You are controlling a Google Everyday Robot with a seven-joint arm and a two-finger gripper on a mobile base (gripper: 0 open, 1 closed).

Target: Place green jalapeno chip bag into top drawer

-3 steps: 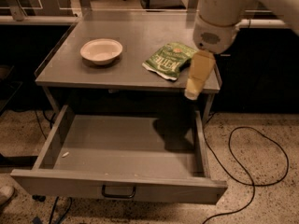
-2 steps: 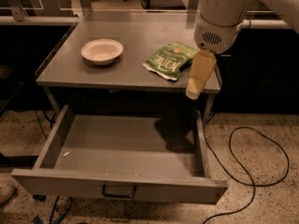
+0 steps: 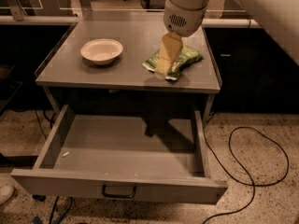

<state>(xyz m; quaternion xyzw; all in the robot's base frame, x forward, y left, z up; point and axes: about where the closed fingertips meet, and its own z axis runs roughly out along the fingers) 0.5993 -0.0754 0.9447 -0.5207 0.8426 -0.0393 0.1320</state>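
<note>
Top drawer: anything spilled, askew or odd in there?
Only a small white scrap on the top drawer floor, near its left wall. Gripper is over the green jalapeno chip bag on the tabletop.

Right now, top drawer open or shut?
Open: the top drawer is pulled out, its inside exposed. The gripper is over the green jalapeno chip bag on the tabletop.
</note>
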